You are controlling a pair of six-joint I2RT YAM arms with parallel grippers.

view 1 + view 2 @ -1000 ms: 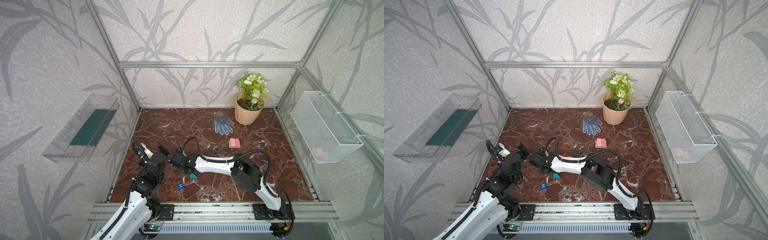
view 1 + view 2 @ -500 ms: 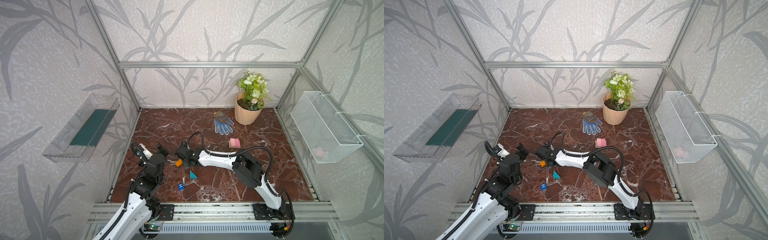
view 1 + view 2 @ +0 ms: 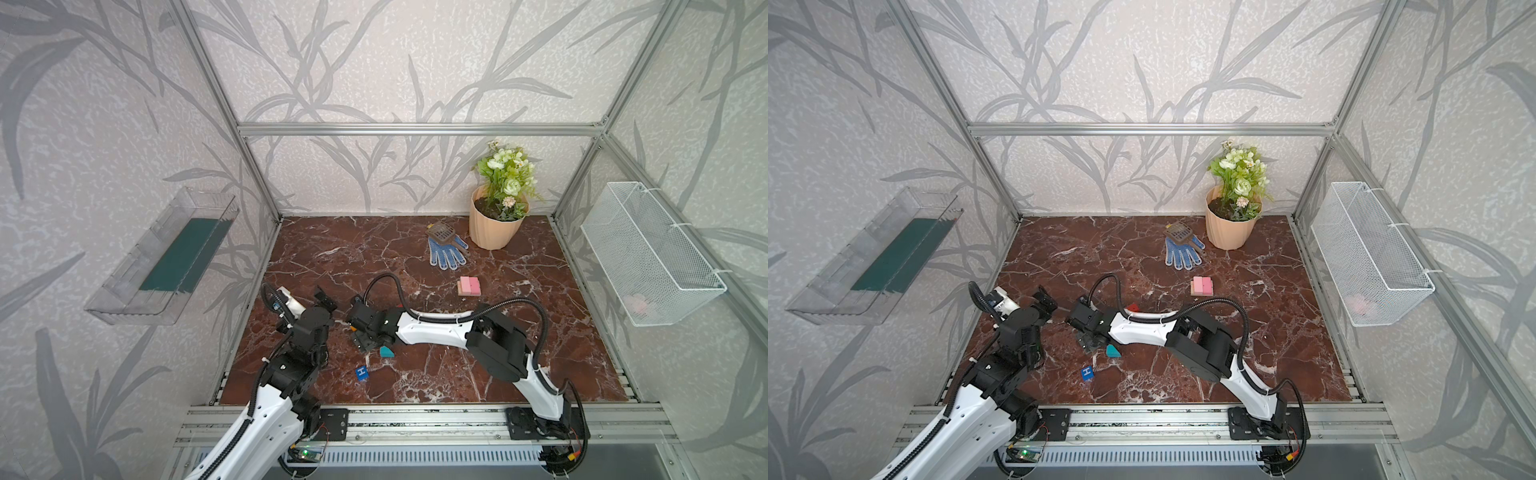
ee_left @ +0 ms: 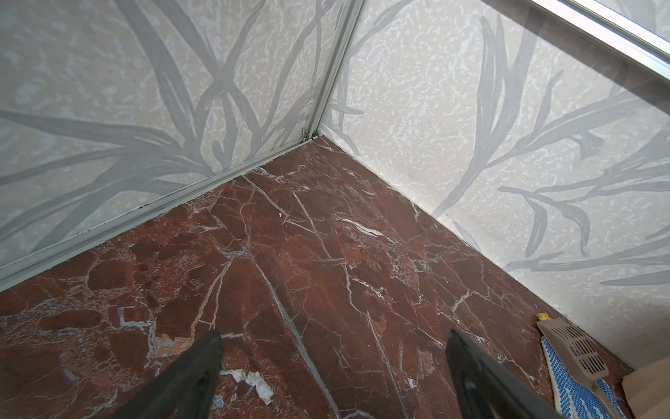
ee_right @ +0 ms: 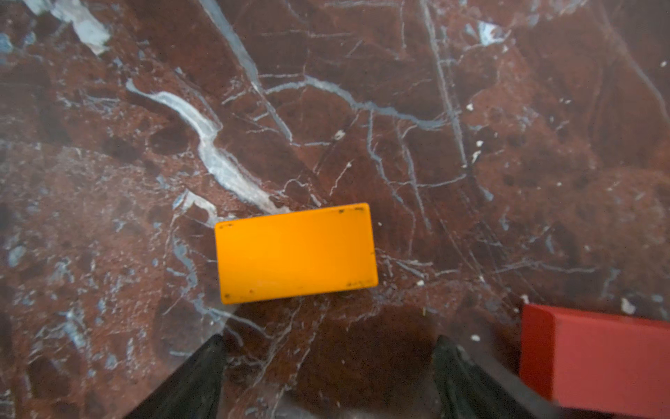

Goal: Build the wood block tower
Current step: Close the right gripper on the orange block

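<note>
Open right gripper [image 5: 328, 339] hovering over orange block [image 5: 295, 252]
It is lying free on the tabletop [image 5: 471, 145] near a red block [image 5: 598, 359]; left gripper [image 4: 333, 333] is gaping wide, empty.

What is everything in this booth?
stack: one, pink on tan, right of middle
wedge: one, teal, front floor
cube: one, blue, front floor
orange block: one, orange, mid-left floor
red block: one, red, near orange block
glove: one, blue, back floor
scoop: one, brown, at glove
flowerpot: one, peach, back right
basket: one, white, right wall
tray: one, clear, left wall
left tool: one, black, open, empty
right tool: one, black, open, empty
</note>
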